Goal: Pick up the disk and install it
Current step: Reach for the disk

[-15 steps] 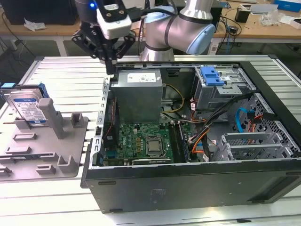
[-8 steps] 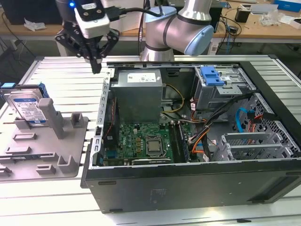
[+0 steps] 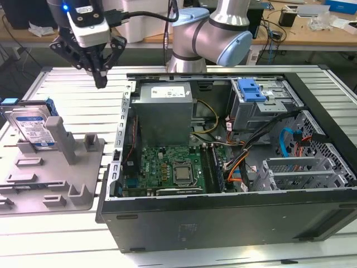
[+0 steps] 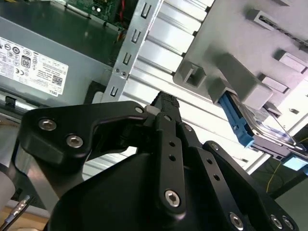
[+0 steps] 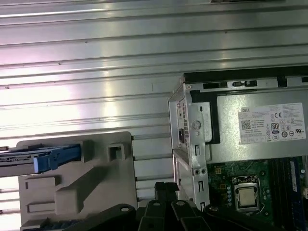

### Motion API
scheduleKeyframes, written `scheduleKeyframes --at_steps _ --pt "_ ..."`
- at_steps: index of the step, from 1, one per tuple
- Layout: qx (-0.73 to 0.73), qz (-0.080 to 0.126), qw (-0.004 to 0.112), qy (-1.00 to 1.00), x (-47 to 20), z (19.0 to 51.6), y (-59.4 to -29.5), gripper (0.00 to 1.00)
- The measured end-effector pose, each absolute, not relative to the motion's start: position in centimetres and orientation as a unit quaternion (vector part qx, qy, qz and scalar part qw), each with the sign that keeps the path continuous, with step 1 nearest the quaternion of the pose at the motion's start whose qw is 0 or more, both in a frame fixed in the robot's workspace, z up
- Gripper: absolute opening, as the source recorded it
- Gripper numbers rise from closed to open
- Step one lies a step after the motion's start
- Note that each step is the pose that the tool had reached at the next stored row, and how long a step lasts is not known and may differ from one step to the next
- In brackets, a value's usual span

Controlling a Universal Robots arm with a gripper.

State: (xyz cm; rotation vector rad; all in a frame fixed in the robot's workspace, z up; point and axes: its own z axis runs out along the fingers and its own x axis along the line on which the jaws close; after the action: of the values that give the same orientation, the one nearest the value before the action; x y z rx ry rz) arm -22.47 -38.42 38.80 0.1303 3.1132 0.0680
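The black metal tower case (image 3: 223,223) lies open, with a green motherboard (image 3: 167,167) and a boxy grey power supply (image 3: 164,109) inside. At the exterior view's left, a grey moulded rack (image 3: 72,184) holds the blue-framed silver disk (image 3: 32,129) upright. The gripper (image 3: 101,82) hangs between rack and case, its fingers pressed together and empty.

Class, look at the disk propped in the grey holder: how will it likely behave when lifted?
Its metal body suggests the disk is stiff and fairly heavy. Propped on edge in the grey holder, it could tip if nudged.
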Motion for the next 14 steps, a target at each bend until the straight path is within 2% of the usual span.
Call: scheduleKeyframes --at_steps 14 --pt "0.048 0.022 0.013 0.999 -27.6 38.4 -37.0 0.11"
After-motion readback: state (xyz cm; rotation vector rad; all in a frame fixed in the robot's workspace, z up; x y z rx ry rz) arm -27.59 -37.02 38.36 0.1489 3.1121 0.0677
